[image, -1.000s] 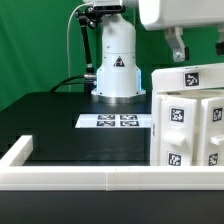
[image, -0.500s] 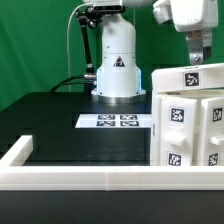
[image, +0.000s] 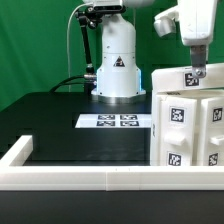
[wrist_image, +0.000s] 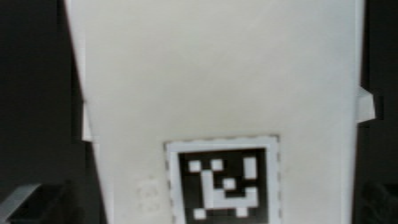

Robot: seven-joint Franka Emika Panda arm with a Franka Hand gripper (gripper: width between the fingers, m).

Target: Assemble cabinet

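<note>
The gripper (image: 198, 70) hangs right over the top of the cabinet (image: 182, 125), which stands on the black table (image: 60, 125) at the exterior view's right, toward the near edge. The fingers are spread wide, gripping nothing. In the wrist view the cabinet's white top face fills the picture, its marker tag (wrist_image: 222, 186) plain. The marker board (image: 118, 121) lies just left of the cabinet.

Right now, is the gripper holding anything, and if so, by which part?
Nothing is held. The gripper stands open, low over the tagged top of the cabinet, and is not closed on it.
</note>
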